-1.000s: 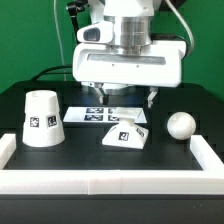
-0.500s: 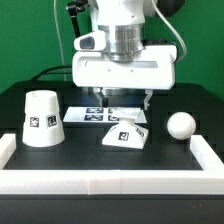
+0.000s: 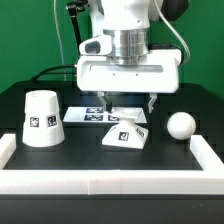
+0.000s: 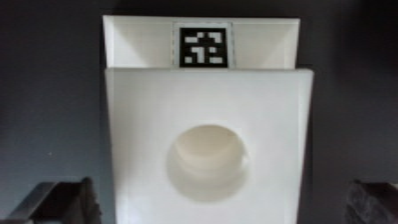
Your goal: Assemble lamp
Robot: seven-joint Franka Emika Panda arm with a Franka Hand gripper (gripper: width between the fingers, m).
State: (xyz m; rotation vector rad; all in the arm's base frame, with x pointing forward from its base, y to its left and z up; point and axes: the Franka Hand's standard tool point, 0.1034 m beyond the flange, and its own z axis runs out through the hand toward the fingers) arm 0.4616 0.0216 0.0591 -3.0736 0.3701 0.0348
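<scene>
The lamp base (image 3: 125, 133), a low sloped white square with a tag, lies on the black table at the centre. My gripper (image 3: 126, 103) hangs just above it, open and empty, with its fingers spread to either side. In the wrist view the base (image 4: 205, 100) fills the middle, showing its round socket (image 4: 206, 160) and a tag, and the dark fingertips (image 4: 63, 200) stand apart at both sides of it. The cone-shaped shade (image 3: 41, 120) stands at the exterior view's left. The ball-shaped bulb (image 3: 180, 125) lies at the exterior view's right.
The marker board (image 3: 88, 114) lies flat behind the base, partly under the gripper. A low white rail (image 3: 110, 183) borders the table at the front and at both sides.
The gripper has come down a little toward the lamp base, still open. The shade, bulb and base have not moved.
</scene>
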